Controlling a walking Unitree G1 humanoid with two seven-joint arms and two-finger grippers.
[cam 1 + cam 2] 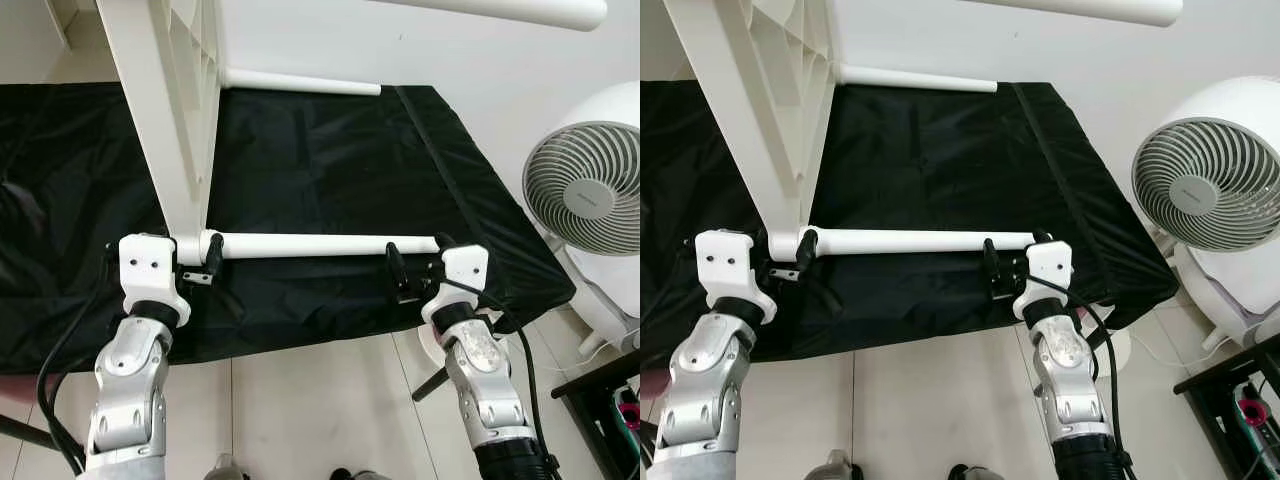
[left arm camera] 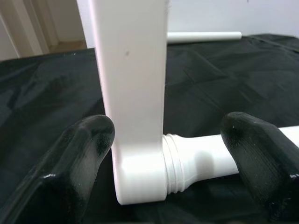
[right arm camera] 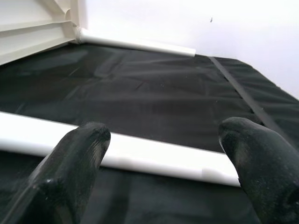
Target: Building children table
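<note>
The white plastic tube leg, threaded into the white tabletop panel, is straddled by the spread left gripper and spread right gripper.

Both claws forward, fingers spread

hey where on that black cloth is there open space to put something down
Bare black cloth lies between the near table leg and the far leg. It is crowded where the tabletop joins the near leg, with the left gripper and right gripper flanking it.
</note>
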